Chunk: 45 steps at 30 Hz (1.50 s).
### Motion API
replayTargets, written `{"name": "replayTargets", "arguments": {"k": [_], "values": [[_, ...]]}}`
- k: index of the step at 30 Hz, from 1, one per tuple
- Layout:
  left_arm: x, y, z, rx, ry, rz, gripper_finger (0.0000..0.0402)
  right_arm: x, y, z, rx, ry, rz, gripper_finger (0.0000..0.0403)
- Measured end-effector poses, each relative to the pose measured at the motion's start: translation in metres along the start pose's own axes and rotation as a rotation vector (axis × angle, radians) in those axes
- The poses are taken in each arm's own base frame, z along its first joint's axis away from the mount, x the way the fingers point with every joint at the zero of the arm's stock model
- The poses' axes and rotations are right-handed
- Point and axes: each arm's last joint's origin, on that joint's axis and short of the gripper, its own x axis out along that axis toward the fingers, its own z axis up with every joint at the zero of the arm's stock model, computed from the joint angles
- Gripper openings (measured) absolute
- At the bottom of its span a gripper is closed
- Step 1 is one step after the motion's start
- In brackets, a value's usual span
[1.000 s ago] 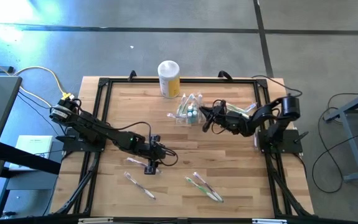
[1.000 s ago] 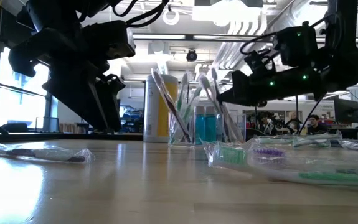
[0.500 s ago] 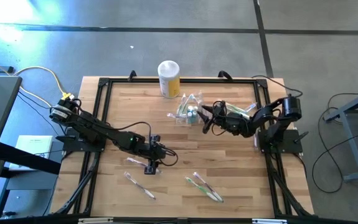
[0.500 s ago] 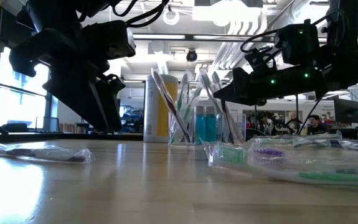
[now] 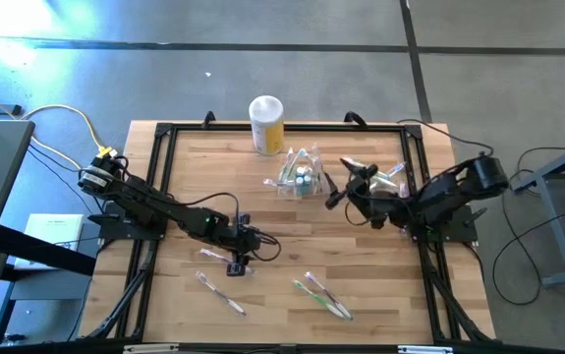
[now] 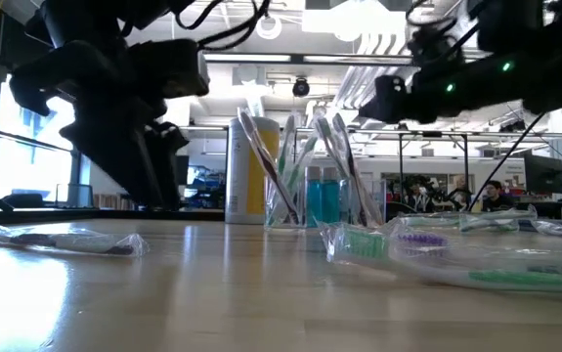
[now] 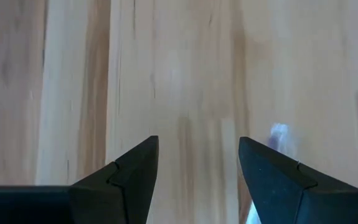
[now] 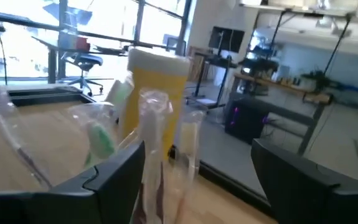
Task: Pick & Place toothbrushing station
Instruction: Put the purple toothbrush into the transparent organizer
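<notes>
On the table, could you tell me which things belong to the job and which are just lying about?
Job: toothbrushing station, holding wrapped toothbrushes; right gripper, open beside it.

Lying about: yellow canister; wrapped toothbrushes and at the near edge; left gripper, open and waiting.

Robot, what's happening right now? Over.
Right hand open, beside holder. Left hand open, low over table. Holder upright, full of brushes. Nothing blocking.

We see a yellow canister (image 5: 266, 125) with a white lid standing upright near the far edge of the wooden table (image 5: 194, 177). Well away from the canister, toward the near edge, lie two single wrapped toothbrushes (image 5: 220, 292) and a pair of green-handled wrapped toothbrushes (image 5: 322, 295).
</notes>
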Motion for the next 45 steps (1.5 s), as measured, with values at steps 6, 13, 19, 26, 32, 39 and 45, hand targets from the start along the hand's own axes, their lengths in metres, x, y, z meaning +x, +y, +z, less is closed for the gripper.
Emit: {"name": "replayTargets", "arguments": {"k": [6, 13, 19, 26, 32, 39, 45], "values": [[-0.021, 0.008, 0.002, -0.06, 0.07, 0.023, 0.0214, -0.026, 0.01, 0.016, -0.06, -0.045, 0.091, 0.0287], [-0.077, 0.004, 0.009, -0.186, 0.106, -0.038, 0.0214, -0.036, 0.016, 0.021, -0.051, -0.1, 0.232, 0.0287], [-0.091, -0.011, -0.014, -0.176, 0.272, -0.043, 0.0214, -0.036, 0.017, 0.02, -0.056, -0.103, 0.257, 0.0285], [-0.081, -0.032, -0.043, -0.07, 0.33, 0.021, 0.0214, -0.036, 0.018, 0.02, -0.03, -0.105, 0.273, 0.0285], [-0.07, -0.035, -0.066, 0.017, 0.291, 0.115, 0.0214, -0.035, 0.019, 0.021, -0.022, -0.133, 0.348, 0.0285], [-0.051, -0.023, -0.092, 0.032, 0.294, 0.161, 0.0214, -0.031, 0.018, 0.021, 0.034, -0.131, 0.384, 0.0285], [-0.04, -0.021, -0.104, 0.032, 0.266, 0.109, 0.0214, -0.031, 0.018, 0.02, 0.032, -0.124, 0.383, 0.0285]]}}
